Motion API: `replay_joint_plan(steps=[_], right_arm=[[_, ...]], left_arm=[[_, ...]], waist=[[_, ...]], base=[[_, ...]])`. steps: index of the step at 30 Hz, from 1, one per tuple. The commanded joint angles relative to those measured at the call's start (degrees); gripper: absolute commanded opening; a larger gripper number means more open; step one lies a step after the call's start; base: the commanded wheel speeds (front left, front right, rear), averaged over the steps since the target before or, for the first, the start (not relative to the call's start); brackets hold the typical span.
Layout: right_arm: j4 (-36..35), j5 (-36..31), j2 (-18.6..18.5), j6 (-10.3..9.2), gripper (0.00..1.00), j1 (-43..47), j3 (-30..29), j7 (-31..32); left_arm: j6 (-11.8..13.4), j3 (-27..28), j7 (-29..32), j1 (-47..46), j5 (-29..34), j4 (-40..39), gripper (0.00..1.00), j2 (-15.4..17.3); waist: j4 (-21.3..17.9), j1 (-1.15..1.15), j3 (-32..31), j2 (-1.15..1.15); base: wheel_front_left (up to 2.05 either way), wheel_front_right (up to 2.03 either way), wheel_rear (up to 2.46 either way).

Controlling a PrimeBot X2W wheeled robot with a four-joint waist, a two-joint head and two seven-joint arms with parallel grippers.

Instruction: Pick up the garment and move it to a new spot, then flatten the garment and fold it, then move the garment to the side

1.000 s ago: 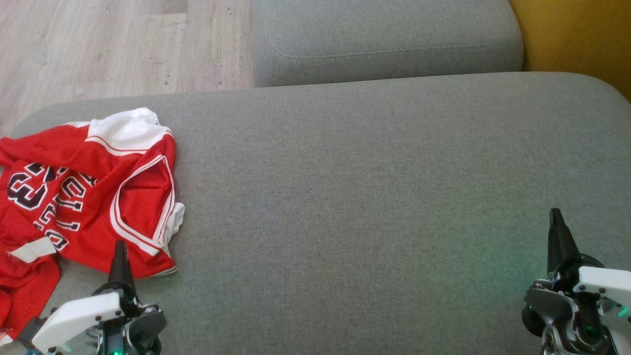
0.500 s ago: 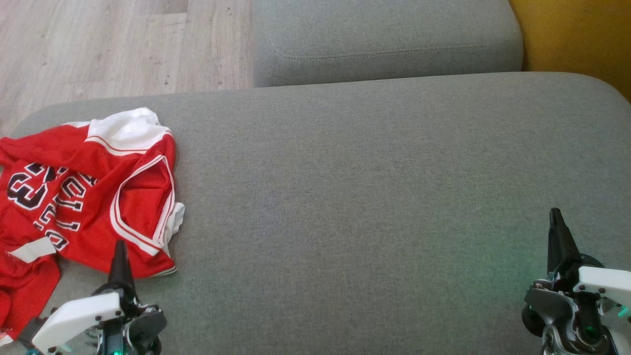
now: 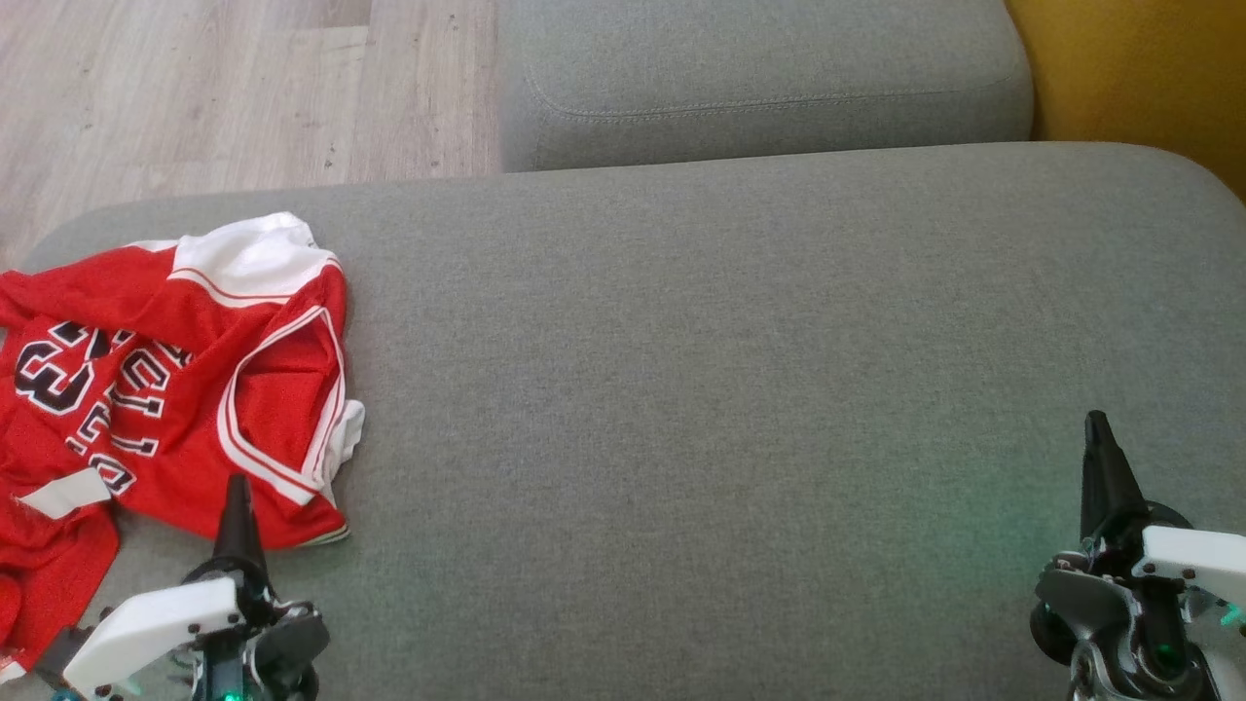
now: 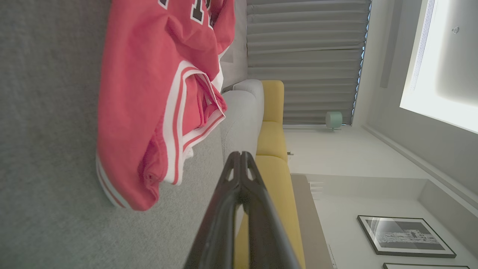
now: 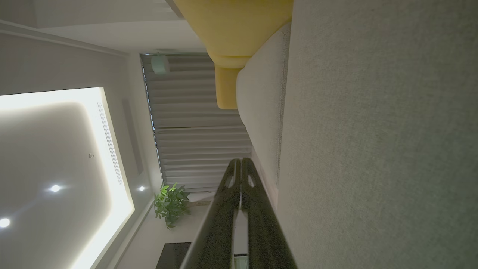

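A crumpled red jersey [image 3: 165, 380] with white trim and dark lettering lies at the left end of the grey cushion [image 3: 730, 389]; part of it runs off the head view's left edge. My left gripper [image 3: 237, 487] is shut and empty at the lower left, its tip just over the jersey's near hem. The left wrist view shows that jersey [image 4: 149, 97] a short way beyond the closed fingers [image 4: 241, 164]. Shut on nothing as well, my right gripper [image 3: 1098, 428] stands at the lower right, far from the garment; its fingers [image 5: 241, 168] press together in the right wrist view.
A second grey cushion [image 3: 759, 78] sits behind the first. A yellow seat [image 3: 1129, 68] borders the back right, and wooden floor [image 3: 195, 88] lies past the back left. The wide grey surface between the grippers is bare fabric.
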Motion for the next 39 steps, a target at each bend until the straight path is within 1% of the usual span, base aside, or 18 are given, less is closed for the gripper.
replay_joint_plan(steps=[1,32,33,39], right_arm=[[-1.8,0.4,-0.5,0.41,0.0,-3.1,1.2,0.3],[-1.8,0.4,-0.5,0.41,0.0,-3.1,1.2,0.3],[0.2,0.0,0.0,-0.01,1.0,0.0,0.0,0.0],[0.2,-1.0,0.0,-0.02,1.0,0.3,0.7,-0.9]], left_arm=[[-0.4,2.1,0.4,-2.8,-0.3,-1.6,0.0,0.4],[-0.4,2.1,0.4,-2.8,-0.3,-1.6,0.0,0.4],[0.1,0.0,0.0,0.0,0.0,0.2,1.0,0.0],[0.0,-0.5,-1.0,0.4,0.6,0.4,1.0,0.0]], waist=[[0.0,0.0,0.0,0.0],[0.0,0.0,0.0,0.0],[0.0,0.0,0.0,0.0],[0.0,0.0,0.0,0.0]], base=[[0.0,0.0,0.0],[0.0,0.0,0.0],[0.0,0.0,0.0],[0.0,0.0,0.0]])
